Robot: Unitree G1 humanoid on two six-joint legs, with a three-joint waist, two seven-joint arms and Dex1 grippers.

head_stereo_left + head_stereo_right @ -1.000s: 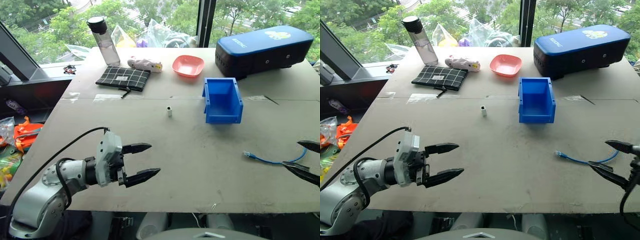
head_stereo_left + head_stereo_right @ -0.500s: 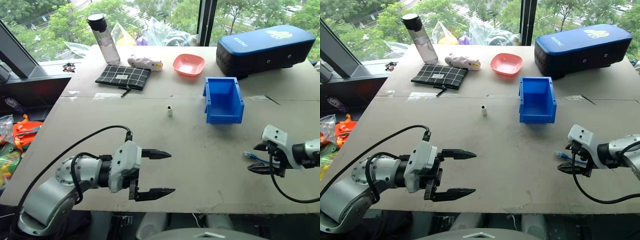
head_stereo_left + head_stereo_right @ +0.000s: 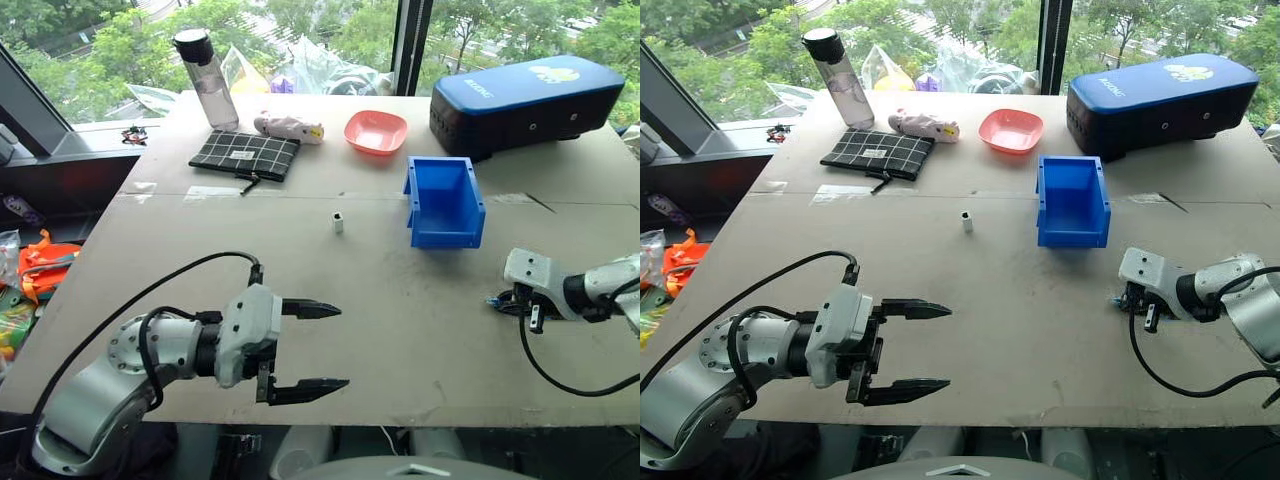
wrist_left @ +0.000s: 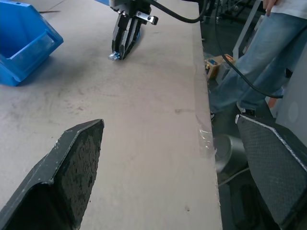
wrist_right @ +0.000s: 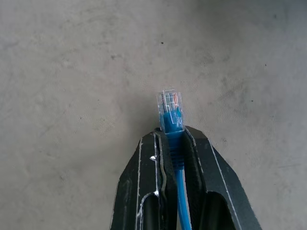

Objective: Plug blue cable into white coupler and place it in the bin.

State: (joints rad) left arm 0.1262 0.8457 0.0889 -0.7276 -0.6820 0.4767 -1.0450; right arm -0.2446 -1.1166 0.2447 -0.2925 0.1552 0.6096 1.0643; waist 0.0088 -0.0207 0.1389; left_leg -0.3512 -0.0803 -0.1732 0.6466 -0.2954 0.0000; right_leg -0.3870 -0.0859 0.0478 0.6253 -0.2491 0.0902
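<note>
Windows with green trees behind them back a grey worktop (image 3: 330,300). On its far side stand a clear bottle (image 3: 206,80), a checked pouch (image 3: 246,155), a coral-pink bowl (image 3: 376,131) and a dark-blue case (image 3: 530,100).

Low at the worktop's right side, the right gripper (image 5: 173,143) has its two black fingers (image 5: 144,191) pressed together on the blue cable (image 5: 178,191). The cord runs up between them and its clear plug (image 5: 169,106) sticks out just past the tips, close over the bare surface (whether the plug touches it I cannot tell).

At the near left, the left gripper (image 3: 312,346) hangs over the worktop's front part with its fingers (image 3: 308,309) spread wide and nothing between them, pointing across toward the right gripper.

Well beyond the left fingers, out in the open middle, the white coupler (image 3: 338,223) stands upright by itself. Farther out from the right fingers sits the bin (image 3: 443,201), apart from the coupler.

A person's jeans-clad legs (image 4: 249,62) show past the worktop's edge.
</note>
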